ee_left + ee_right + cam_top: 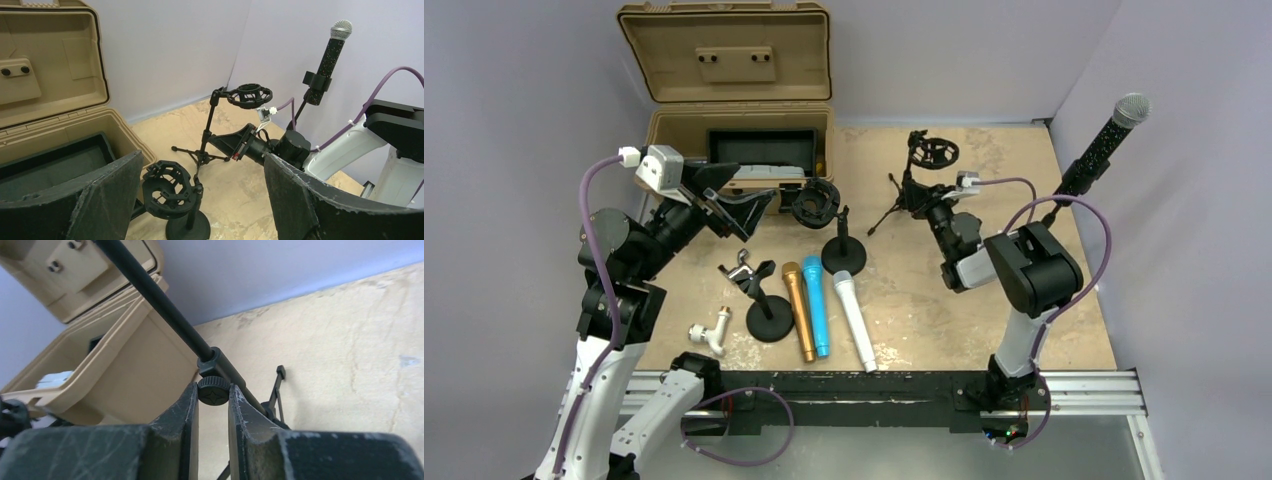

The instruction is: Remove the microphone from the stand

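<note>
A black glittery microphone [1107, 138] with a silver head sits tilted in a clip on a stand at the far right wall; the left wrist view shows the microphone [330, 52] too. My right gripper [214, 390] is shut on a small round knob [214, 392] on the pole of a black tripod stand [909, 195], well left of the microphone. That tripod carries an empty shock mount [935, 152]. My left gripper [736, 205] hangs open by the case with nothing between its fingers [115, 190].
An open tan case [724, 60] stands at the back left. A round-base stand with a shock mount [816, 203] is in the middle. Gold [799, 310], blue [816, 305] and white [854, 320] microphones lie near the front beside a clip stand [764, 300] and a white fitting [709, 333].
</note>
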Motion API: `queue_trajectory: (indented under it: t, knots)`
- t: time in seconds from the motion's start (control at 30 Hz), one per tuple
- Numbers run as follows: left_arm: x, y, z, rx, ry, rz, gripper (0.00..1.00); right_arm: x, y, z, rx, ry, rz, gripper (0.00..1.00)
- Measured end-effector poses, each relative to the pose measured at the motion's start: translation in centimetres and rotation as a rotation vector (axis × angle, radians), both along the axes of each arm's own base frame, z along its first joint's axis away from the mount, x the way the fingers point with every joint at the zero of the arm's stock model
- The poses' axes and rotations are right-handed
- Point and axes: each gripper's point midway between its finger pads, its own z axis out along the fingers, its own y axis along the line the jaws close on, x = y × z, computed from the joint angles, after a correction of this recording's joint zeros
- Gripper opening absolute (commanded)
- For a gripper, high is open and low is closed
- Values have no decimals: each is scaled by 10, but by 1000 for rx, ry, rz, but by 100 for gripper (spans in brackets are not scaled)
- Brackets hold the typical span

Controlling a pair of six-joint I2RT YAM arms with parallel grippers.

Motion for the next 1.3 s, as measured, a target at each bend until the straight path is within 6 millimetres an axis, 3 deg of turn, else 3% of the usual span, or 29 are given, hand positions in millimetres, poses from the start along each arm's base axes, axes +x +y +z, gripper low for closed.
queue_trajectory:
  t: [0.6,0.87,1.07,1.2,1.3]
  knots:
    - [2,-1,-3,-7,8,-5,88,-7,30,-2,-338,2,-421,0]
    - [3,-2,-3,-11,12,-11,88,-10,29,-1,-391,34,-494,31]
    - [5,-4,-5,-9,19,-18,88,-16,37,-1,-373,76,-390,56]
    - [6,-5,-5,-9,21,-22,88,-23,49,4,-237,123,-250,60]
    - [7,-5,-5,-9,21,-24,88,-26,44,4,-104,165,-169,60]
